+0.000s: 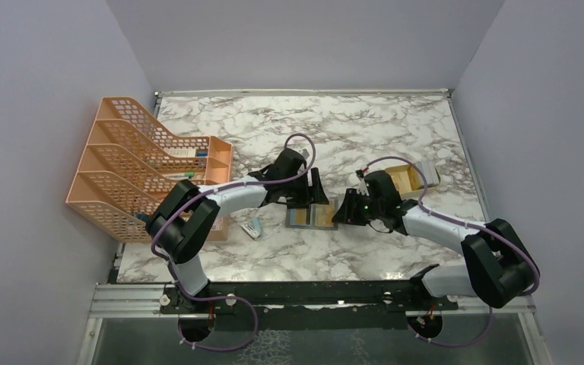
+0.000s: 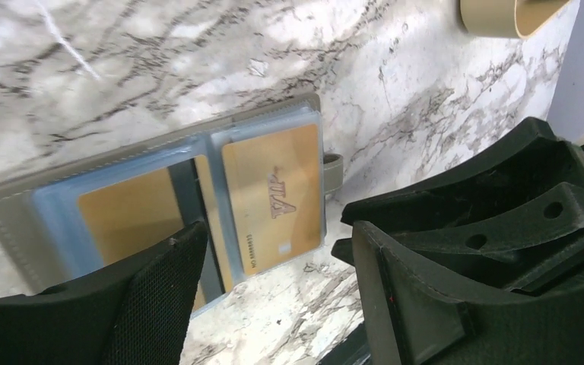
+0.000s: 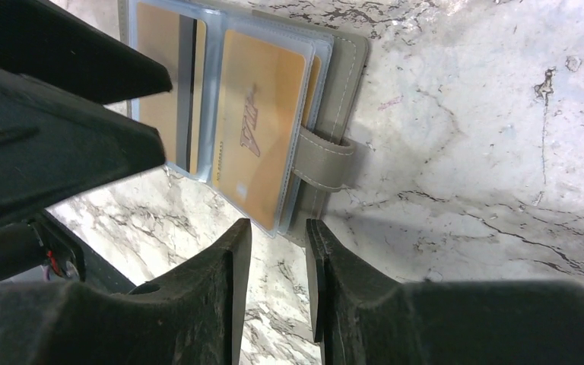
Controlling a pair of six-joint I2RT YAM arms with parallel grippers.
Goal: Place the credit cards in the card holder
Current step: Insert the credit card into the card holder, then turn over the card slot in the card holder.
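**Right claw [image 3: 276,232] at the sleeve edge, left claw [image 2: 277,247] spread above**

Opened flat on the marble tabletop [image 3: 464,152] between the arms, the card holder [image 2: 214,163] lies blue sleeves up, its snap tab [image 3: 323,163] thrown out sideways. Tan-gold credit cards [image 2: 274,198] sit in sleeves on both halves, so loading looks well along. The right claw's fingers stand slightly parted and empty beside the tab, probably having let go of a card. The left claw hangs wide over the holder, pinching nothing, seemingly placed to steady it.

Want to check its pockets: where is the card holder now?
Top view: the card holder lies open at centre, between the orange rack at left and the tan tray at right.
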